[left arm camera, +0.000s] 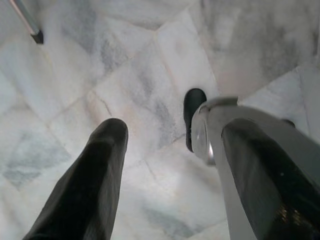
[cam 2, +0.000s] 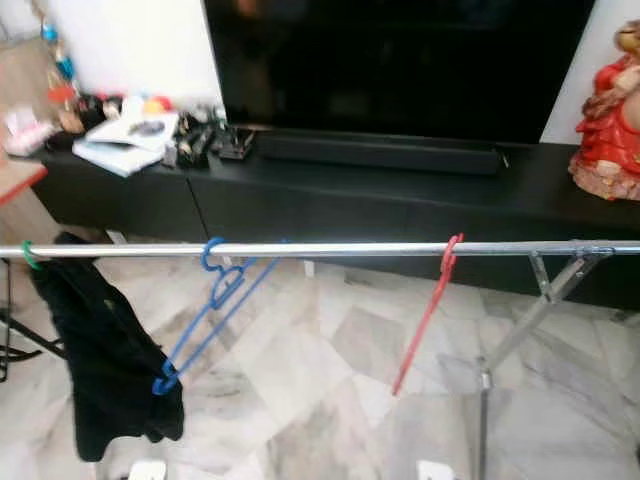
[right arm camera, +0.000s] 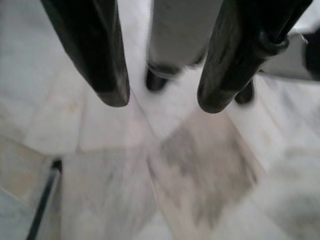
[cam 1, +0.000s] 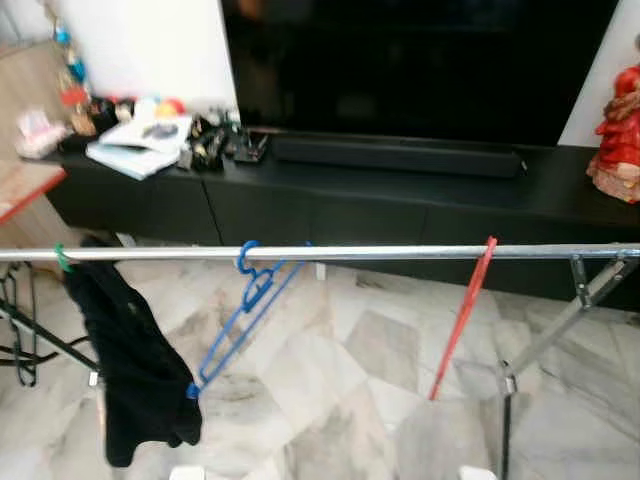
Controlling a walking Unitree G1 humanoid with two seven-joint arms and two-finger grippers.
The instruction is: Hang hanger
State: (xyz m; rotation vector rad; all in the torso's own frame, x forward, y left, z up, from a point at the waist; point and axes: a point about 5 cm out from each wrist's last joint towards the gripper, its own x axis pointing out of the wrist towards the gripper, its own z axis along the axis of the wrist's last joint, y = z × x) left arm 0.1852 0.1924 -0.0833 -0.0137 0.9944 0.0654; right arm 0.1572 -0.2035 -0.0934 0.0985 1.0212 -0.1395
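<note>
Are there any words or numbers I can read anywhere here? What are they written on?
No text can be read.
Open book on the black cabinet: print too small and blurred to read.
Small items beside the book: any labels are blurred.
Blue hanger, red hanger, black garment and rail: no writing seen.

At the top of your frame sits a dark TV over a black cabinet; 1 red figurine far right, open book upper left, marble floor below.
</note>
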